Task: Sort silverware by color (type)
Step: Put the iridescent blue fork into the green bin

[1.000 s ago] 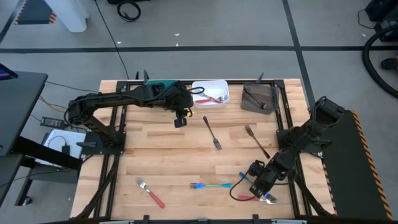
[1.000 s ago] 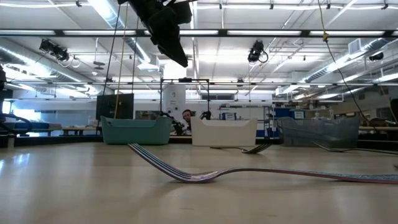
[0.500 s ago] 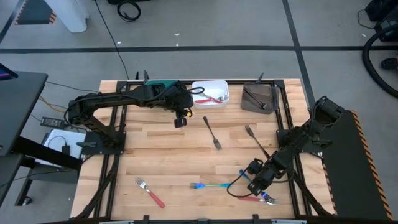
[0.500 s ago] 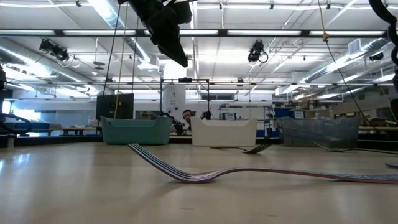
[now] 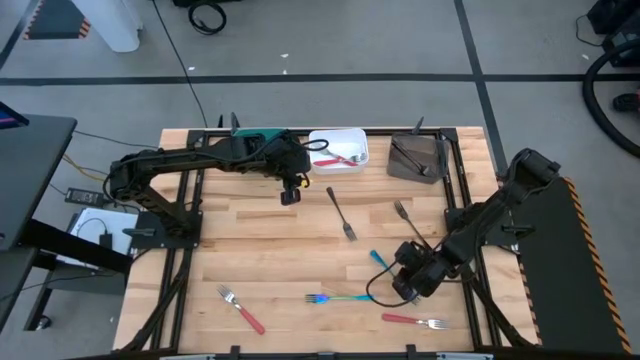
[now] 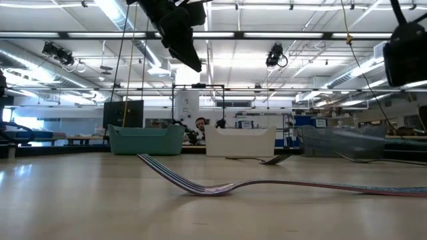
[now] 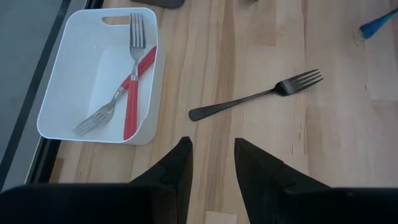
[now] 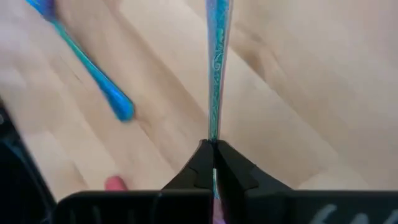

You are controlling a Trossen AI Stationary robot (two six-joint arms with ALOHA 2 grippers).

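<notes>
High view: butcher-block table (image 5: 260,250), pale wood strips, smooth. Left arm hangs near the white bin (image 5: 350,140); its gripper (image 5: 289,190) is empty, fingers (image 7: 176,171) a narrow gap apart, likely waiting its turn. Right arm reaches in from the right edge; right gripper (image 5: 412,275) sits above the table's right-front part, pinched tight on a blue fork (image 8: 216,68), thin iridescent teal shaft running straight out from the tips. It is gripped near one end, probably so it can be carried to a bin.

Three square bins line the far edge: teal bin (image 5: 262,135) mostly hidden under the left arm, white bin of glossy plastic with rounded corners, brown bin (image 5: 418,158). White bin holds two red forks (image 7: 132,84), crossed, red handles and silver tines. Brown bin holds dark forks, count unclear. So each bin seems to take one kind.

Loose on the wood: a dark fork (image 5: 341,213) mid-table, another dark fork (image 5: 412,225) to its right, a blue-teal fork (image 5: 340,298) near the front, a red fork (image 5: 240,308) front left, another red fork (image 5: 412,321) front right. All are slim, flat and shiny.
</notes>
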